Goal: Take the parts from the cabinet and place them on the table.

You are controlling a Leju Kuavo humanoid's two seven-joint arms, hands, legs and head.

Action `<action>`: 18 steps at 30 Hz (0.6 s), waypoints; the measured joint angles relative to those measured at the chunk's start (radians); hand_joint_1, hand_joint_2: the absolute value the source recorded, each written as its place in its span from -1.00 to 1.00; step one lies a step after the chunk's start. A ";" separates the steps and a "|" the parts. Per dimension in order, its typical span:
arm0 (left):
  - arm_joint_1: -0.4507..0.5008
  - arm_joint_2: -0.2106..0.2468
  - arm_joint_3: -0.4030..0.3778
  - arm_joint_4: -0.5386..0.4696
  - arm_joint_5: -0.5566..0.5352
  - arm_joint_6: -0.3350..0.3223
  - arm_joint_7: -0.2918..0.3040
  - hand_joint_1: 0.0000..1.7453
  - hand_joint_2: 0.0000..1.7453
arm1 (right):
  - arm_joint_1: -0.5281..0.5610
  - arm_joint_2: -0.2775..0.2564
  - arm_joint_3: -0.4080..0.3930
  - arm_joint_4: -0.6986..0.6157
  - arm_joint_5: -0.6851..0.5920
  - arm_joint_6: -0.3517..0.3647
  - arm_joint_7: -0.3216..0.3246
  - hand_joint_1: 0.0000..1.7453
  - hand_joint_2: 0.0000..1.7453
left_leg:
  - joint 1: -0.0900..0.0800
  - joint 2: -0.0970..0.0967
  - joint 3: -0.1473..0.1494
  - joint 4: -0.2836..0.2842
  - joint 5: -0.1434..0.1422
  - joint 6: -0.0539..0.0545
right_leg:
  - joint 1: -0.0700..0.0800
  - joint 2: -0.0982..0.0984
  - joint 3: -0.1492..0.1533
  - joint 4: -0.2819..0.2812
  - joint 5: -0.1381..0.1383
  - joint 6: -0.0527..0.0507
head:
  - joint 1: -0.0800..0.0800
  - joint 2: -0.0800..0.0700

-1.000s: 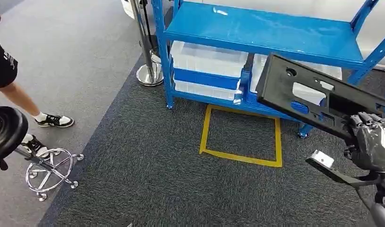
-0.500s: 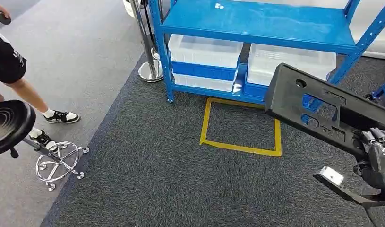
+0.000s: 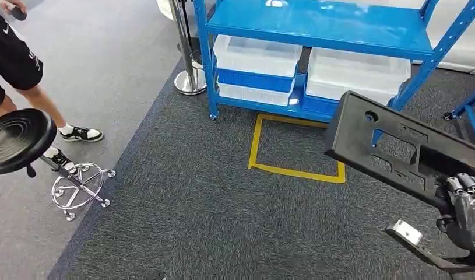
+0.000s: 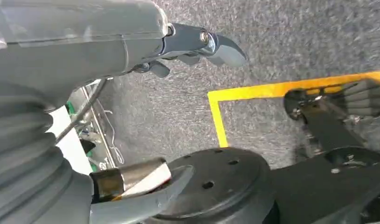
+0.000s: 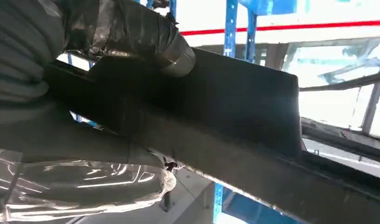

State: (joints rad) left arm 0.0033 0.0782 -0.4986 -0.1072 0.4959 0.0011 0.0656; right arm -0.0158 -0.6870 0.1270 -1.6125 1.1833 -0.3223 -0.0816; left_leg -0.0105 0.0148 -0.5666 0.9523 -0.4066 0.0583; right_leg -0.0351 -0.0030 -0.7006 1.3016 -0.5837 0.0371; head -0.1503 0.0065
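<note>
The right robot hand (image 3: 465, 204) grips one end of the long black part (image 3: 398, 149), holding it raised over the carpet, apparently for carrying; the left robot hand (image 4: 197, 44) hangs empty, fingers apart.

My left hand (image 4: 197, 44): smooth grey shell over the back, a grey ribbed cover behind it, darker grey fingers (image 4: 225, 49) with rounded tips. One silver screw head sits at the finger pivot. The thumb (image 4: 141, 200) is thick and grey, with a brass-coloured metal sleeve and a white strip at its base. Thin wires run beside the cover near a green patch.

My right hand (image 3: 465, 204): dark fingers, wrapped in crinkled glossy film that glints silver. From the right wrist camera, the ribbed cover (image 5: 20, 51) is grey, the finger wrap ends in a shiny silver band, and clear wrinkled film covers the thumb (image 5: 85, 186).
</note>
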 joint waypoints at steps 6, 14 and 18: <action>0.000 -0.002 -0.006 0.001 0.012 -0.016 -0.003 -1.00 1.00 | -0.017 0.000 -0.002 -0.001 -0.019 0.021 -0.001 1.00 1.00 | 0.013 -0.001 -0.115 0.103 0.016 -0.041 | -0.010 0.002 0.188 -0.246 0.010 0.011 | -0.003 0.000; 0.002 -0.002 -0.019 0.004 0.016 -0.021 -0.006 -1.00 1.00 | -0.023 -0.001 -0.008 -0.002 -0.039 0.039 -0.001 1.00 1.00 | 0.021 -0.006 -0.199 0.364 -0.177 -0.068 | -0.001 0.027 0.116 -0.236 0.076 -0.045 | -0.004 0.000; 0.002 -0.002 -0.024 0.004 0.020 -0.020 -0.012 -1.00 1.00 | -0.023 0.000 -0.011 -0.002 -0.043 0.040 -0.001 1.00 1.00 | 0.012 -0.026 -0.069 0.240 -0.094 -0.030 | 0.015 0.066 0.079 -0.235 0.106 -0.045 | -0.004 0.000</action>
State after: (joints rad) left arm 0.0053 0.0767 -0.5230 -0.1034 0.5161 -0.0191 0.0538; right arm -0.0392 -0.6867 0.1160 -1.6148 1.1406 -0.2819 -0.0828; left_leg 0.0013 -0.0116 -0.6361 1.1919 -0.5003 0.0287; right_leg -0.0197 0.0626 -0.6220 1.0661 -0.4775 -0.0082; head -0.1541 0.0065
